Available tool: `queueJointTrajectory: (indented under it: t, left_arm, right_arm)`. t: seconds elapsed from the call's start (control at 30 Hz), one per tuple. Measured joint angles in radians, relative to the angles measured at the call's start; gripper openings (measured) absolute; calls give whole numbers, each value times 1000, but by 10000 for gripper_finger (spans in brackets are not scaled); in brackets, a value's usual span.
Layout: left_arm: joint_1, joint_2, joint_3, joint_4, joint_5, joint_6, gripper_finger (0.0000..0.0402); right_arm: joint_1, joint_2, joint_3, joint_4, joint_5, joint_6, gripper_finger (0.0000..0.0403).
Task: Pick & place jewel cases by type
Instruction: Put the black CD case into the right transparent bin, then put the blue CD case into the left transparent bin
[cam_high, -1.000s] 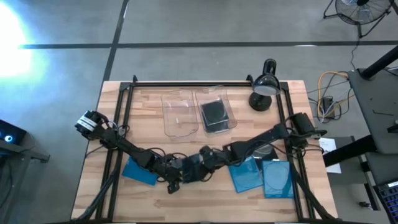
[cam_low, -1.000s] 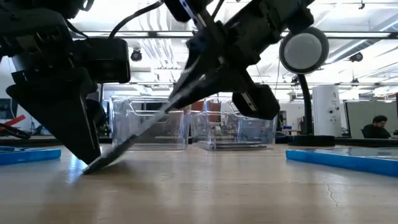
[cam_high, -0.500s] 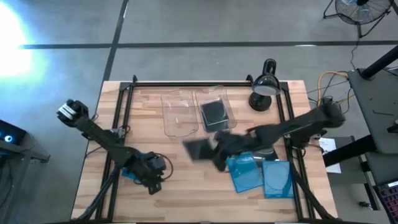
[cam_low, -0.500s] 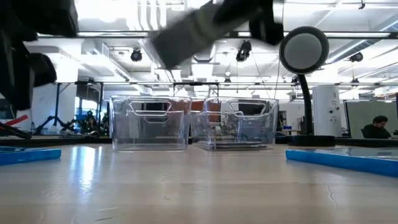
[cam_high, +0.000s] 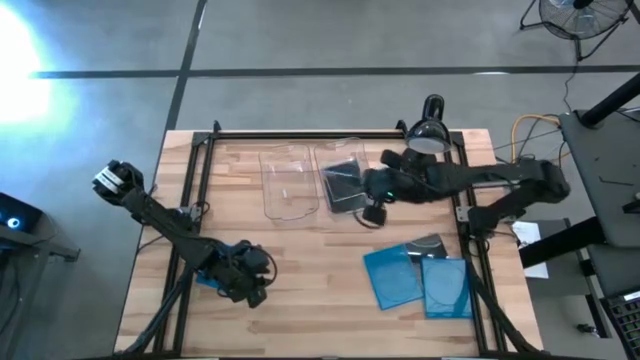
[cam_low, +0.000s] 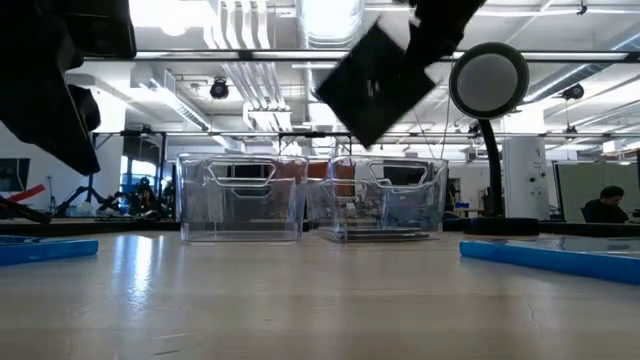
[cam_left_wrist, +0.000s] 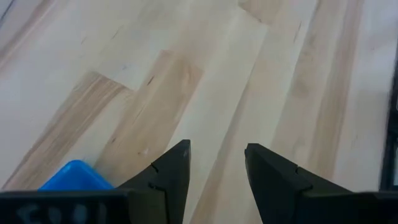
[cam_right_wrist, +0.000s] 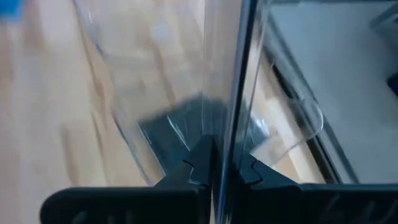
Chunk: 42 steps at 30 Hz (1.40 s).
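Observation:
My right gripper (cam_high: 364, 186) is shut on a dark smoky jewel case (cam_low: 375, 85), high in the air over the right clear bin (cam_high: 368, 172). Another dark case (cam_right_wrist: 180, 127) lies flat on that bin's floor. The left clear bin (cam_high: 288, 182) stands beside it. My left gripper (cam_left_wrist: 216, 163) is open and hovers low over bare table at the near left, next to a blue case (cam_high: 208, 274) that lies flat. Two more blue cases (cam_high: 395, 276) (cam_high: 446, 285) lie flat at the near right, with a grey case (cam_high: 427, 243) partly under them. My right gripper pinches the dark case between its two fingers at one edge (cam_right_wrist: 227, 134), which shows edge-on in the wrist view. In the low view the hold is at the case's upper right part (cam_low: 415, 42). The case is lifted clear and hangs tilted below the fingers.
A black desk lamp (cam_high: 424, 140) stands at the far right corner, close to the right arm. A black frame rail (cam_high: 300, 134) runs along the far edge. Bare wood (cam_high: 310, 260) lies between the bins and the near edge.
My right gripper has lifted the dark case off the near middle of the table, where it stood tilted on one edge, and carried it up and toward the far edge over the right bin. My left gripper has drawn back from the case toward the table's left.

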Motion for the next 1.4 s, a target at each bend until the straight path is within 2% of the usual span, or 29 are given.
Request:
queueJointTrajectory:
  t: [0.17,0.3,0.5,0.63,0.8,0.9,1.0,1.1,1.17,1.23,1.27,1.4]
  left_arm:
    - [0,0,0,4,0,-15,135]
    - [0,0,0,5,0,-15,135]
    - [0,0,0,7,-28,4,135]
    - [0,0,0,8,-31,4,135]
    - [0,0,0,11,-31,-8,135]
    - [0,0,0,11,-31,-8,135]
    - [0,0,0,12,-31,-8,135]
    - [-1,0,0,12,-31,-7,135]
    - [-2,0,0,12,-31,-7,135]
    - [-5,0,0,12,-31,-11,135]
    - [-8,0,0,13,-31,-12,135]
    - [-17,0,1,14,-31,-13,135]
  right_arm:
    - [-83,108,125,-242,-142,-135,9]
    - [-101,224,261,-466,-235,-268,9]
    - [-102,404,432,-628,-398,-432,9]
    - [-105,521,531,-711,-405,-497,9]
    - [-112,637,667,-773,-328,-535,9]
    - [-122,691,758,-779,-321,-552,12]
    - [-137,740,836,-775,-316,-537,30]
    - [-165,771,896,-775,-307,-437,64]
    - [-183,783,925,-775,-258,-402,95]
    - [-196,786,941,-771,-136,-401,127]
    - [-203,785,945,-760,-52,-401,142]
    - [-211,759,960,-639,416,-397,189]
